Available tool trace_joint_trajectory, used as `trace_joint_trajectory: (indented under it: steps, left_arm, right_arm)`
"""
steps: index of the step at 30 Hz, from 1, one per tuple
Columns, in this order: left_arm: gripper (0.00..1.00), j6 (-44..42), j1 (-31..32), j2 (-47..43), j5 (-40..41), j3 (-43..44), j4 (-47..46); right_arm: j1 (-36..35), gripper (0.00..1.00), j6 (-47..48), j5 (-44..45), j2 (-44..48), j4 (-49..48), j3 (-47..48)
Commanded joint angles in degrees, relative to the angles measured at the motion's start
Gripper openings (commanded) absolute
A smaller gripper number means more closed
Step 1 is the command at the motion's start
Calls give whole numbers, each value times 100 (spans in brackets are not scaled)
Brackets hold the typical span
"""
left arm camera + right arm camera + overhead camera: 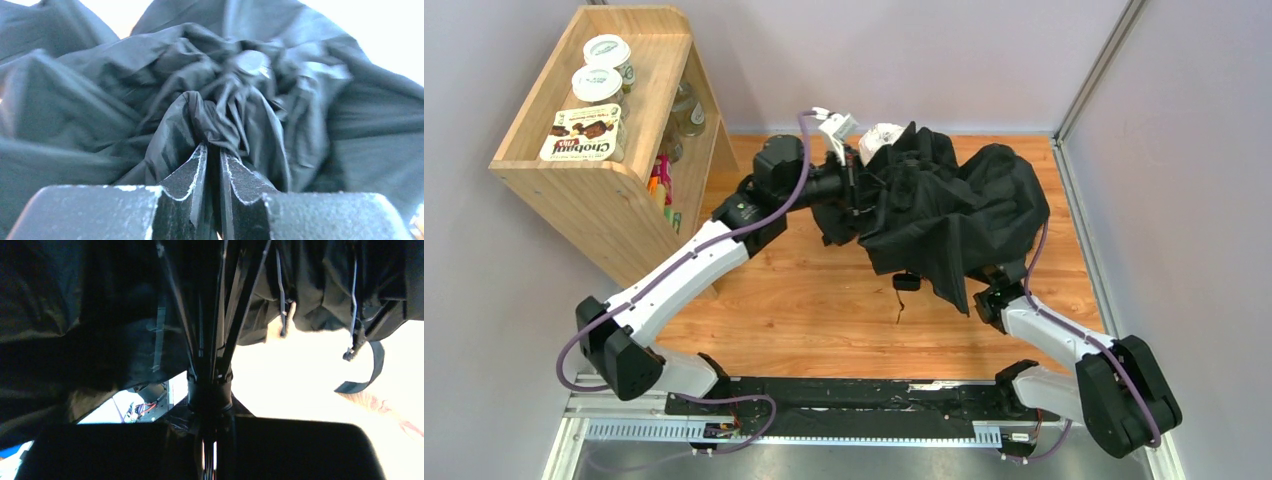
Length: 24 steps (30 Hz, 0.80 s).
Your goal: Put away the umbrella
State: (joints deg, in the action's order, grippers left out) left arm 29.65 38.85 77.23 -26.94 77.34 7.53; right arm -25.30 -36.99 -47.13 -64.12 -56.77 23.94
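Well forward, left gripper (212, 151) on umbrella (944, 200)

Lab cell (grey walls (1194, 150)), shelf (604, 205) w/ snacks (582, 133)

White link shells (679, 275), black joint housings (619, 350), thin purple cables (779, 205). The left gripper (212, 149) has black fingers (192, 172), edges scuffed white.

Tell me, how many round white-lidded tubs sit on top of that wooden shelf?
2. One tub stands at the far end of the shelf top, the other tub just nearer, beside a flat snack pack. The lower levels are partly hidden.
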Motion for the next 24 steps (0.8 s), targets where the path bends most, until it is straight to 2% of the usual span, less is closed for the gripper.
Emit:
trace_joint_trajectory:
  steps: [1, 4, 7, 8, 11, 14, 18, 21, 24]
  left_arm:
    - [20, 513, 878, 161, -980, 432, -1261]
    - [23, 464, 861, -32, -858, 290, -1063]
    - [34, -71, 843, -190, -78, 570, 331]
    - [37, -256, 826, -339, 152, 598, 528]
    - [51, -416, 764, -962, 749, 519, 1239]
    - [57, -390, 694, -1499, 1321, 449, 1724]
    - [57, 118, 694, -1764, 982, 404, 1700]
    - [59, 646, 834, -1449, 339, 387, 1235]
    - [65, 771, 1273, -1080, 556, 606, 1057]
  right_arm:
    - [-45, 0, -80, 64, -197, -809, 444]
    - [-37, 0, -71, 292, -259, -800, 471]
    - [-37, 0, -115, 529, -251, -818, 436]
    - [-36, 0, -72, 704, -189, -687, 418]
    - [-36, 0, 183, 1152, 74, -64, 392]
    - [-71, 0, 560, 1776, 338, 1068, 558]
    - [-370, 0, 1386, 2812, 505, 2537, 980]
    - [-537, 0, 1677, 3673, 514, 3030, 1173]
    - [-599, 0, 1669, 4333, 453, 3190, 1253]
